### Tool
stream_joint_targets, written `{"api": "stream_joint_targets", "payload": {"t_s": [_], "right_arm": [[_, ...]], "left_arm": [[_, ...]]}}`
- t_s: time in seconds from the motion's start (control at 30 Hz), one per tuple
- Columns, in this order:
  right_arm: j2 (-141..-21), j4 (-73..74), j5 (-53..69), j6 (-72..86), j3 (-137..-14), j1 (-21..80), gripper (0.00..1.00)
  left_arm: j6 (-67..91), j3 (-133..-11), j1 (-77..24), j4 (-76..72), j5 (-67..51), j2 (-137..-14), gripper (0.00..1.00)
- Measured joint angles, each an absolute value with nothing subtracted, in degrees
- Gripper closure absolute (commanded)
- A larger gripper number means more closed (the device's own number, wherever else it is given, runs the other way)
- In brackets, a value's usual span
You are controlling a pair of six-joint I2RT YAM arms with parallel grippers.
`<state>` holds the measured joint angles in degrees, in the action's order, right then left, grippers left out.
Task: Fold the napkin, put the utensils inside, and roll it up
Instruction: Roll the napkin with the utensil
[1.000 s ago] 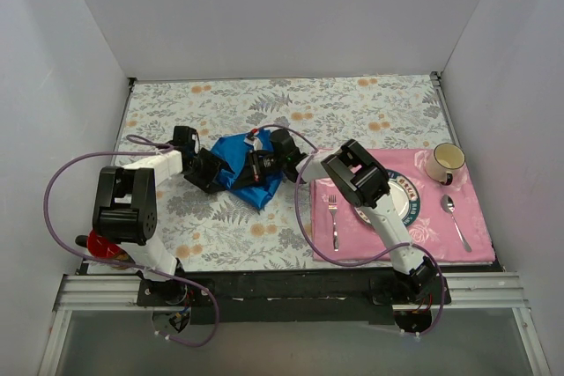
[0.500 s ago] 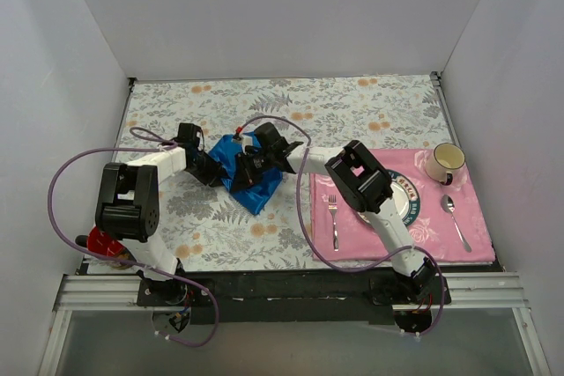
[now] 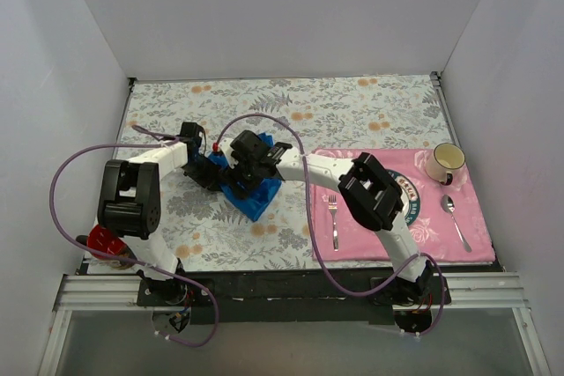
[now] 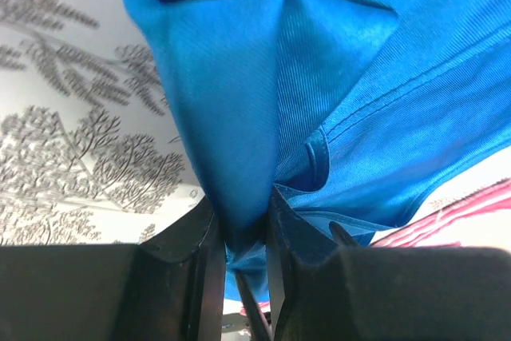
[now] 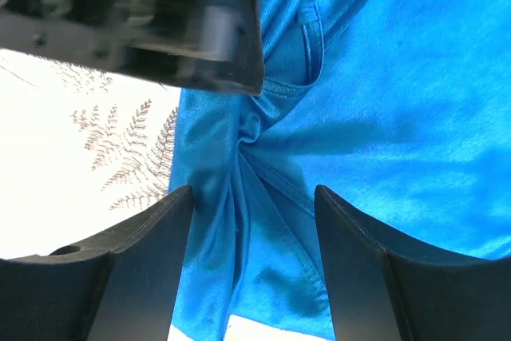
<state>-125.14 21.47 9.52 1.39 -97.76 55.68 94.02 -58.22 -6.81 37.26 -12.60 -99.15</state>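
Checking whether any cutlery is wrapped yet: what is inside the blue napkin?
Nothing shows inside the blue napkin, bunched on the floral tablecloth with one fold pinched by the left gripper. Its folds hide the interior. A fork and spoon lie on the pink placemat.

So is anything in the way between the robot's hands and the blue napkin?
No, nothing that I can see. The left gripper is pinching a fold of the napkin. The right gripper hangs open right over the cloth, with the left gripper close beside it.
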Motion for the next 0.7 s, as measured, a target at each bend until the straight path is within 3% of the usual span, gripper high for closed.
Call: {"api": "stream_joint_targets", "payload": {"t_s": [0.33, 0.57, 0.67, 0.7], "right_arm": [[-123.5, 17.69, 1.43, -3.64, -93.91, 61.69, 0.33], [-123.46, 14.06, -2.13, -3.05, -90.91, 63.13, 0.41], [-123.46, 11.94, -3.81, -2.55, -89.56, 63.16, 0.57], [-123.46, 11.35, -4.25, -2.17, -89.32, 63.16, 0.69]], "left_arm": [[97.17, -62.13, -9.17, 44.23, -9.67, -101.08, 1.0], [98.87, -62.41, -10.09, 45.65, -9.56, -101.69, 1.0], [99.09, -62.41, -10.22, 45.91, -9.56, -101.71, 1.0], [99.11, -62.43, -10.22, 45.89, -9.54, -101.71, 1.0]]}}
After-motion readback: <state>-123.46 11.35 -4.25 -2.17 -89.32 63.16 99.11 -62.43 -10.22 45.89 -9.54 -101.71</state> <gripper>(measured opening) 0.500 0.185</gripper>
